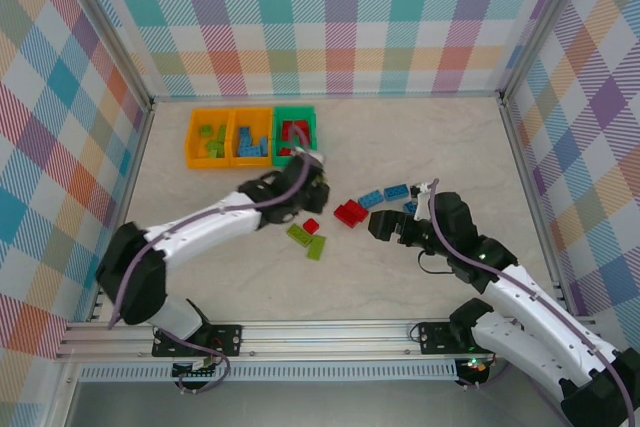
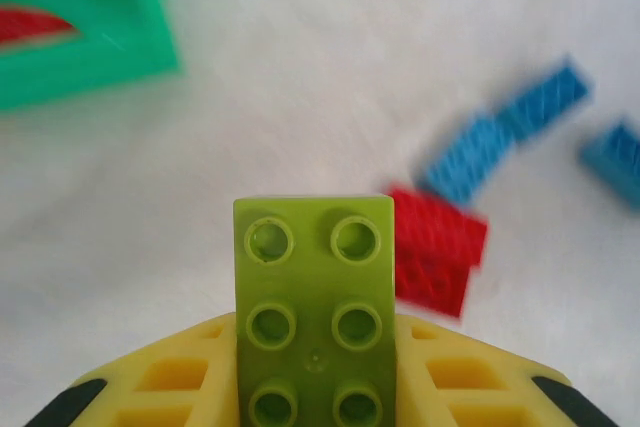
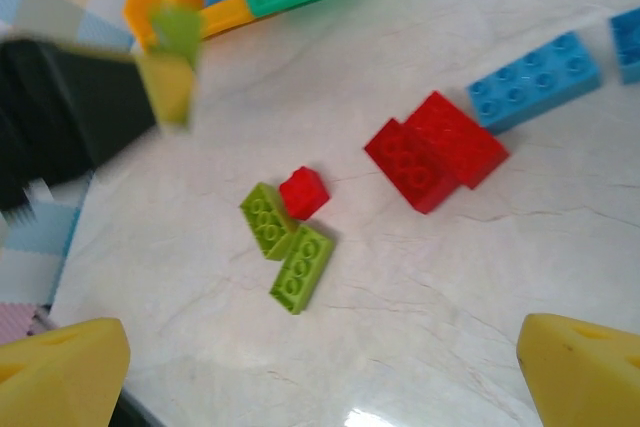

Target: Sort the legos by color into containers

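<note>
1 lime green lego (image 2: pixel 315 317) between left fingers (image 2: pixel 170 377)

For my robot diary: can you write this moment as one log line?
left gripper: holds green lego | right gripper: open, empty | table: more legos loose

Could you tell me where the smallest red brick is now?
Top view: the small red brick lies near the middle, beside two lime green bricks, left of the larger red bricks.
</note>
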Controlling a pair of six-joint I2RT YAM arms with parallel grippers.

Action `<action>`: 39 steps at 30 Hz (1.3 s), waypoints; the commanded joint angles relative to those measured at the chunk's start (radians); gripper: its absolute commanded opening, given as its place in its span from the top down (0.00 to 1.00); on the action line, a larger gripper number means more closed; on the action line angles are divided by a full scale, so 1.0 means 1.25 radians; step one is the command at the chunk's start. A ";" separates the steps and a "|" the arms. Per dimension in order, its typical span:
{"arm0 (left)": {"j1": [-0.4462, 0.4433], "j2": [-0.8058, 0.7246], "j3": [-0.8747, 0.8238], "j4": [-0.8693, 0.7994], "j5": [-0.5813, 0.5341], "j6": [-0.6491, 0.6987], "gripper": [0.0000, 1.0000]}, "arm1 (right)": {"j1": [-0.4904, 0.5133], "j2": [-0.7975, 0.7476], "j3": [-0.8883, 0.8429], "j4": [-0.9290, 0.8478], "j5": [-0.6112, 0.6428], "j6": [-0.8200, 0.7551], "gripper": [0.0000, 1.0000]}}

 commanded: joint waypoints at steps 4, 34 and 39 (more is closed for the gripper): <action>0.266 -0.018 0.059 -0.046 0.031 0.048 0.74 | -0.003 0.031 0.016 0.081 -0.074 -0.039 0.00; 0.622 0.356 0.376 -0.004 0.206 0.013 0.46 | 0.000 0.070 0.110 0.112 -0.088 -0.108 0.00; 0.591 0.121 0.192 0.092 0.274 -0.041 0.47 | -0.003 0.102 0.123 0.100 0.042 -0.109 0.00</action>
